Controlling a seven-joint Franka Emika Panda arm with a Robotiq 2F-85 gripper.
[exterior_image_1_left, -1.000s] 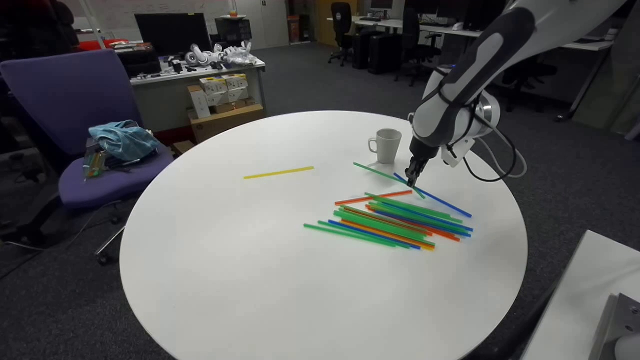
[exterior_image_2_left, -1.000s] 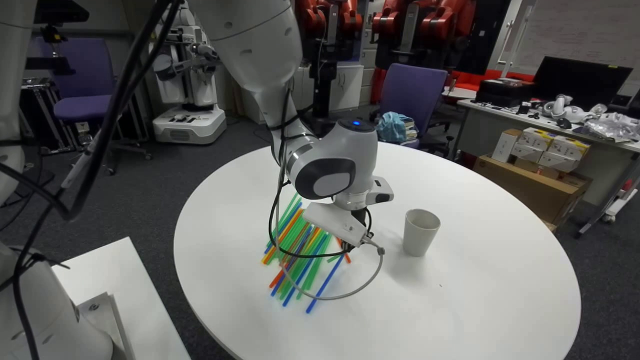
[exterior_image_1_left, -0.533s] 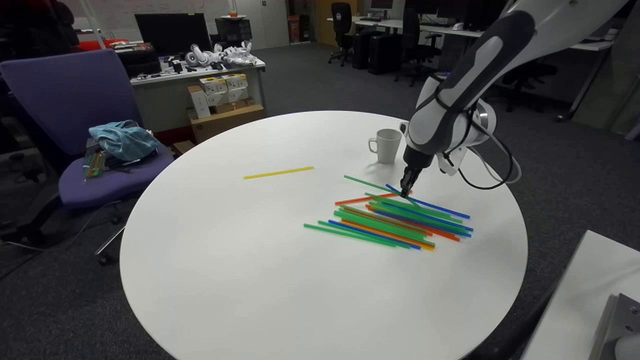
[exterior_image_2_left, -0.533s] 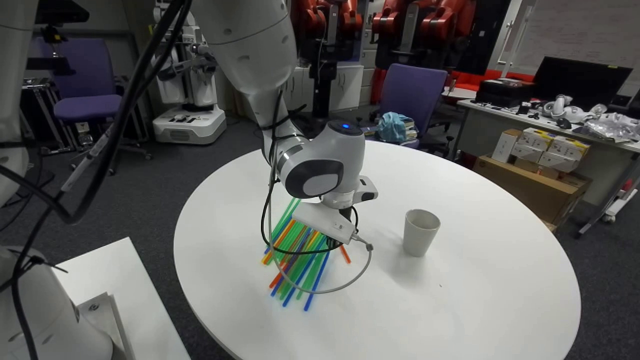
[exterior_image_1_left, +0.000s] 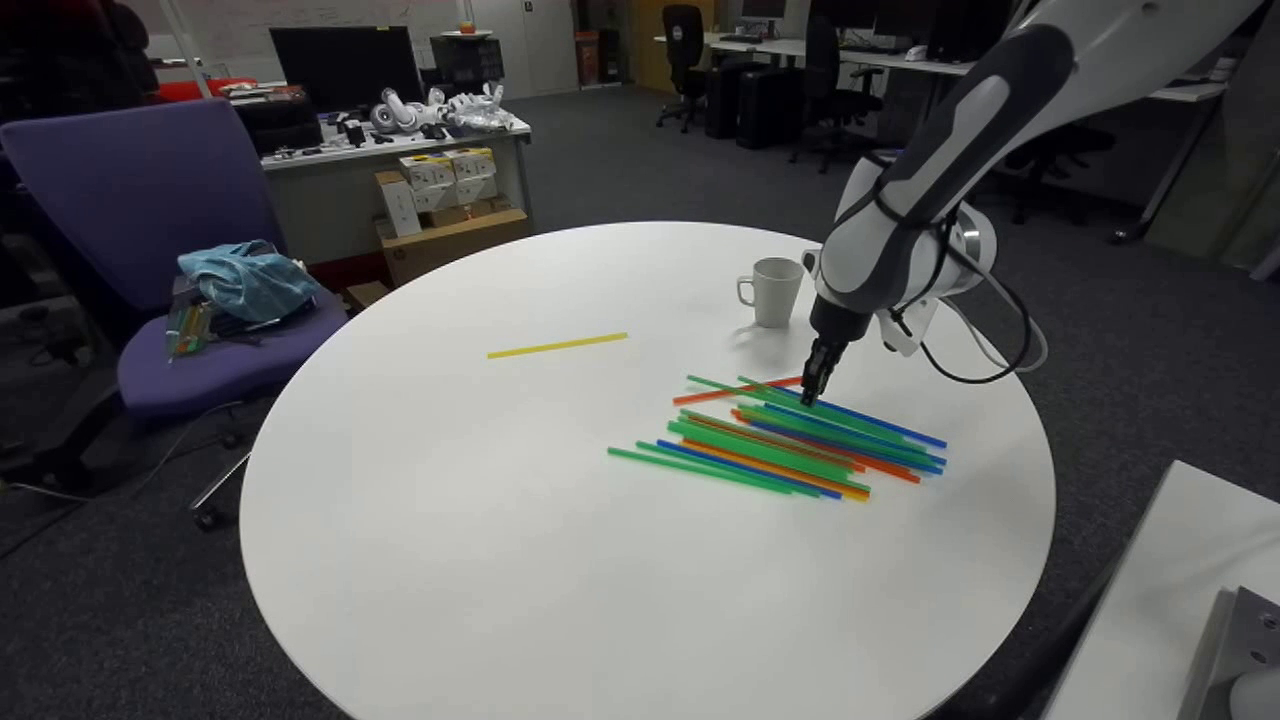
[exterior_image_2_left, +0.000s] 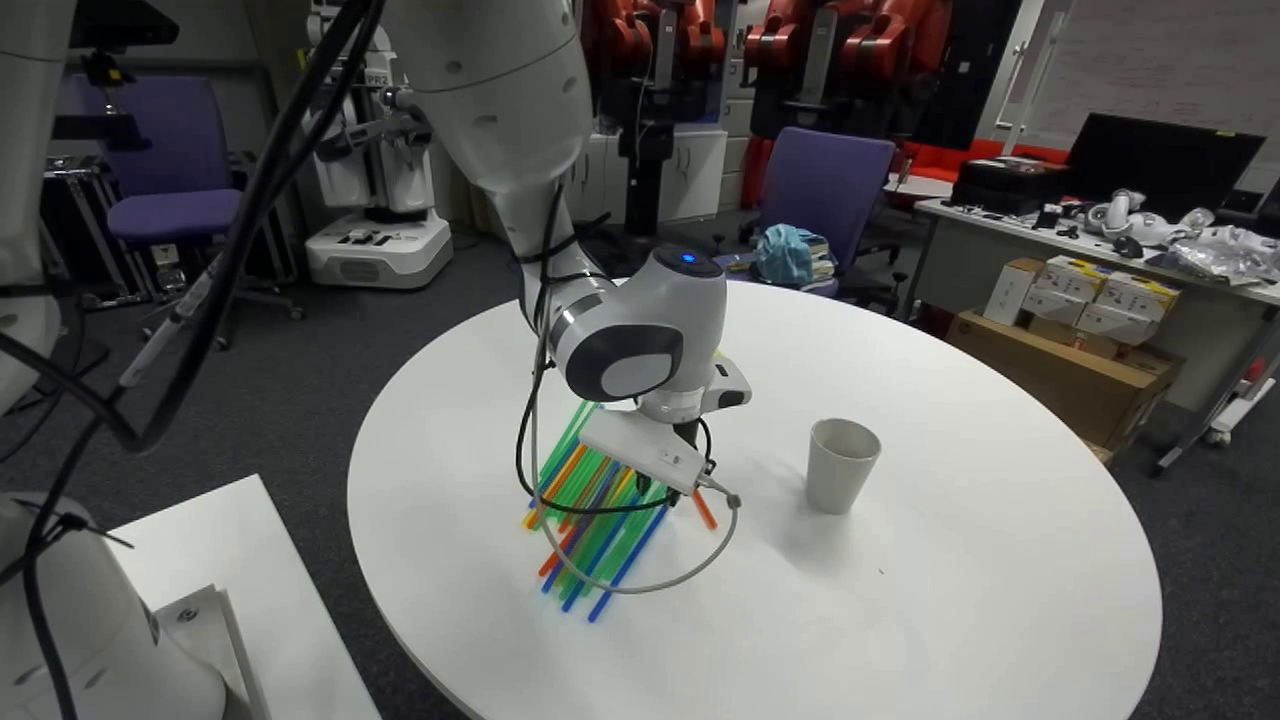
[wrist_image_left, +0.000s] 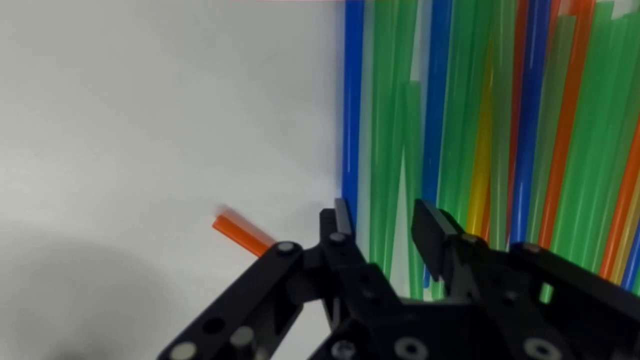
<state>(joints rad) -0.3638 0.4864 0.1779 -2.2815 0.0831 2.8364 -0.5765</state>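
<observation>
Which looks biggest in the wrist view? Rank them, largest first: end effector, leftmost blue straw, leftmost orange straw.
1. End effector, helped by nearness
2. Leftmost blue straw
3. Leftmost orange straw, partly hidden behind the end effector

- In an exterior view, the camera looks down across the round table (exterior_image_1_left: 450, 560), arm (exterior_image_1_left: 1000, 105) at upper right.
- In an exterior view, it looks down from close by the robot base (exterior_image_2_left: 110, 630), lower left.
- The wrist view faces down, close over the straws (wrist_image_left: 460, 125).
- Both exterior views share table, straws and mug (exterior_image_2_left: 840, 475).
</observation>
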